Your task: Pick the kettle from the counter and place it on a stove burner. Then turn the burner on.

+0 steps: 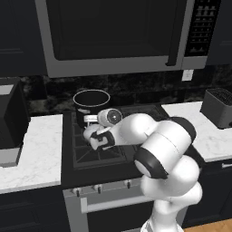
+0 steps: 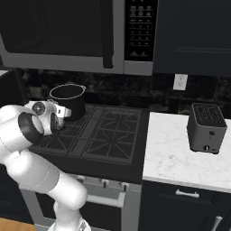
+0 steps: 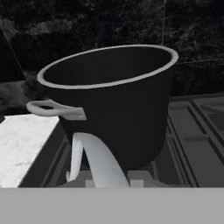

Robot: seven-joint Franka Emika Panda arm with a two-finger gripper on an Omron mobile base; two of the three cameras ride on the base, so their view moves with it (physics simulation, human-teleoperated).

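The arm reaches low over the stove burner (image 1: 97, 149) — the kettle's (image 3: 94, 164) pale arched handle rises right at the gripper (image 1: 96, 138), just before the black pot (image 3: 114, 103). Whether the jaws clamp it, I cannot tell. Counter (image 3: 22, 146) lies alongside.

Pot (image 3: 118, 105) matt black, pale metal rim and handle. Counter (image 1: 38, 149) smooth white marble-look, faint grey veins. Stove burner (image 2: 110, 131) grate dull black cast iron. Toaster (image 2: 206, 128) dark, matt.

Arm folded low, pincer (image 1: 94, 136) pointing forward
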